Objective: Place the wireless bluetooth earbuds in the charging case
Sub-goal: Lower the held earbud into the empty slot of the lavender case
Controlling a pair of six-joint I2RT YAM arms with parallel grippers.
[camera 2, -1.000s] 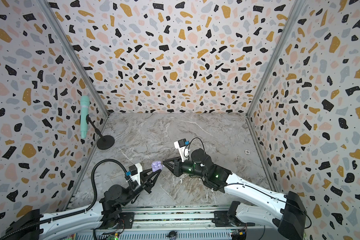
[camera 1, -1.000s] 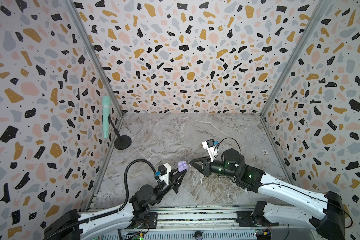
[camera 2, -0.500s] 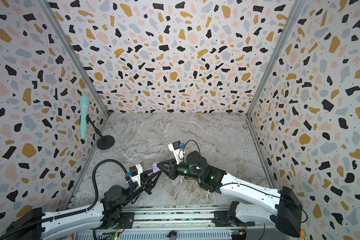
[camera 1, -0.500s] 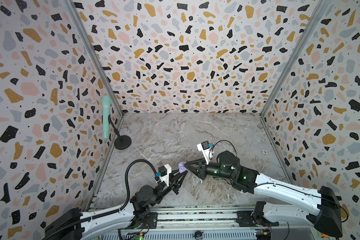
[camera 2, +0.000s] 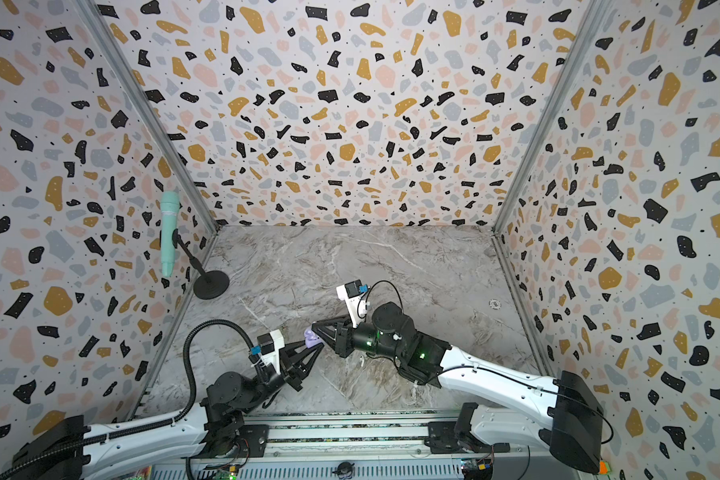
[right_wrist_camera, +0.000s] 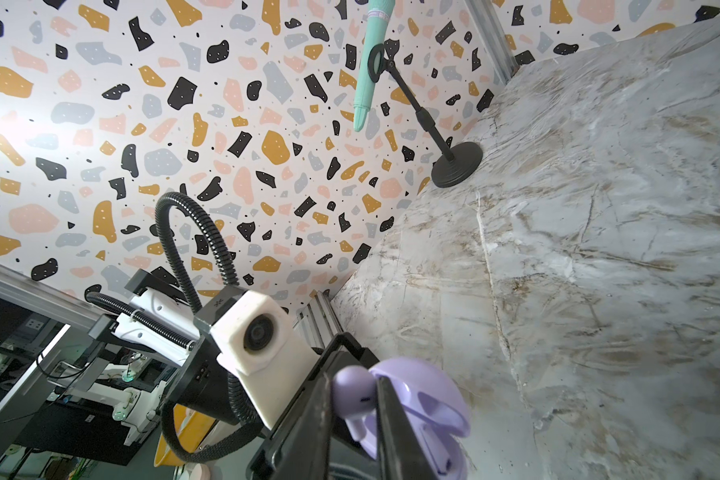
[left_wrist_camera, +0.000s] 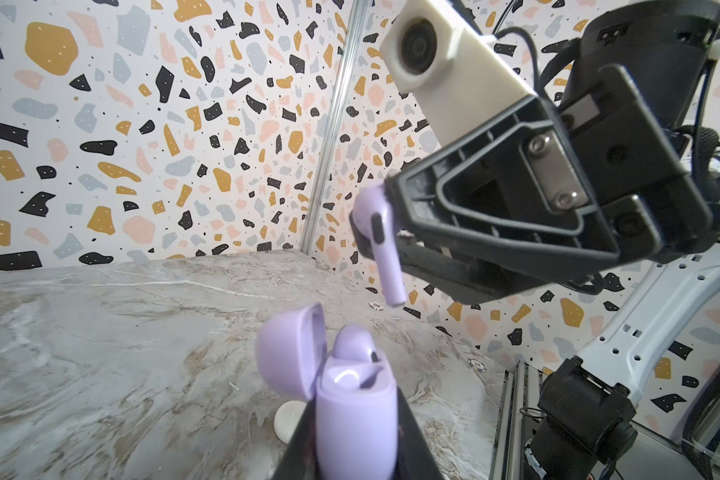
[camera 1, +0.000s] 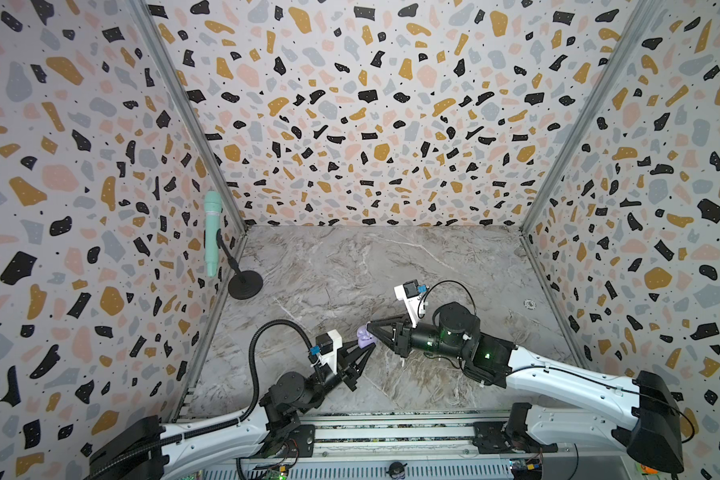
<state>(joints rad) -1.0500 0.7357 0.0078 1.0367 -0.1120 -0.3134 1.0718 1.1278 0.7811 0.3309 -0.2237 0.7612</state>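
Now the left tool is clamped on the smooth, egg-shaped lavender charging case, holding it upright and clear of the counter. Its domed lid is flipped open to one side, the glossy inner face catching the light.

Over on the other side, the right tool has its black ribbed fingers pinched on the rounded head of a lavender earbud. The slim matte stem points down with a dark strip along it. In the left wrist view the stem tip hangs just above the case's open mouth, apart from it.

Inside the case sits a second lavender earbud, only its bulbous head showing above the rim.

Down on the grey, brown-veined marble-look counter, a tiny white earbud lies just beside the right tool's wrist. A white rounded thing peeks out behind the left tool; what it is cannot be told.

At the far left edge a mint-green microphone stands on a black stand with a round base, against terrazzo-speckled walls.
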